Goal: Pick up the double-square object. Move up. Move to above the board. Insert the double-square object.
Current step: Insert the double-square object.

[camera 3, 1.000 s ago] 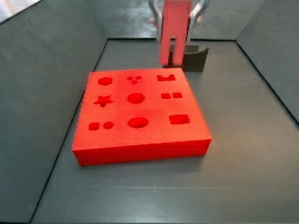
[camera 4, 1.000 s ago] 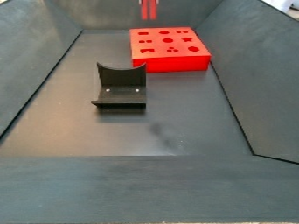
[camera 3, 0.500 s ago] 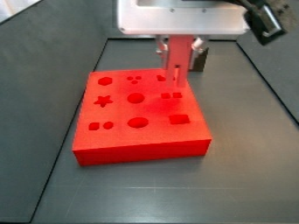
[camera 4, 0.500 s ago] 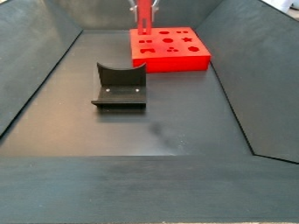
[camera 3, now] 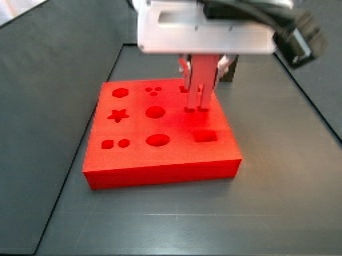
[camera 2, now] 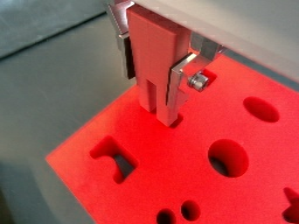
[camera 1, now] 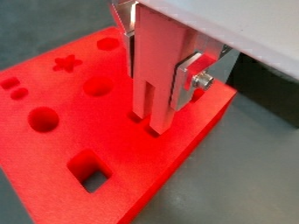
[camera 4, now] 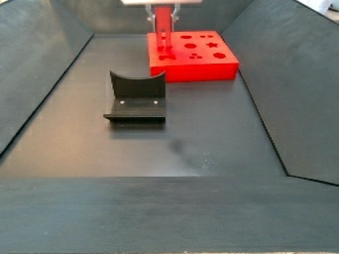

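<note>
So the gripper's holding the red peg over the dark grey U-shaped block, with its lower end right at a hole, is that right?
Not quite. The gripper holds the double-square object over the board, not over the U-shaped block, which sits apart on the floor in a side view. Both wrist views show the peg's lower end at a hole in the board.

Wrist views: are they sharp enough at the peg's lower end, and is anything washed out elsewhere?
In both wrist views the small narrow red peg and big flat red board look sharp; the gripper holds the peg. In a side view the gripper body is washed out white and soft.
</note>
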Tool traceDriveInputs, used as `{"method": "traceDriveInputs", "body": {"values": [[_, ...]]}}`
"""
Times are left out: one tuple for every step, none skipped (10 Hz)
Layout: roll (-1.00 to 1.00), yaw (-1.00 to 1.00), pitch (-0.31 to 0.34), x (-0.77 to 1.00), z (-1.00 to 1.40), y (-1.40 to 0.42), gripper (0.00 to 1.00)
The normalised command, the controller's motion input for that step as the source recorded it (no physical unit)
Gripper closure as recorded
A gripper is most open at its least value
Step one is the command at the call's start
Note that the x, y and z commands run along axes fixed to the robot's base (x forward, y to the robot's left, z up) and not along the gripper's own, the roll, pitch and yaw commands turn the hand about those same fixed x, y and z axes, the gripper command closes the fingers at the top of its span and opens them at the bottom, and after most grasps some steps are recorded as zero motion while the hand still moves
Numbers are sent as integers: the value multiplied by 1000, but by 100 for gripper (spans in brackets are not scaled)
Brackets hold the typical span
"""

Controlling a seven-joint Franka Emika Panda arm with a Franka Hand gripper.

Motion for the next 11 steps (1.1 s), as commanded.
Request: {"method": "traceDriveInputs", "body": {"values": [[133,269,-83,0,-663,0,100],[134,340,-90,0,-706,-34,100],[147,343,-83,0,-751,-169,100],[104,191,-121,-3,-677,-254,100],[131,0,-136,-126,-611,-134,100],[139,-114,-99,-346,-574,29,100],[106,-237,-89,-406,-586,257,100],[80,-277,-63,-257,-609,357,100],[33,-146,-80,-3,-414,94,100],[7,0,-116,220,-554,-109,100],[10,0,-96,346,-566,-186,100]]}}
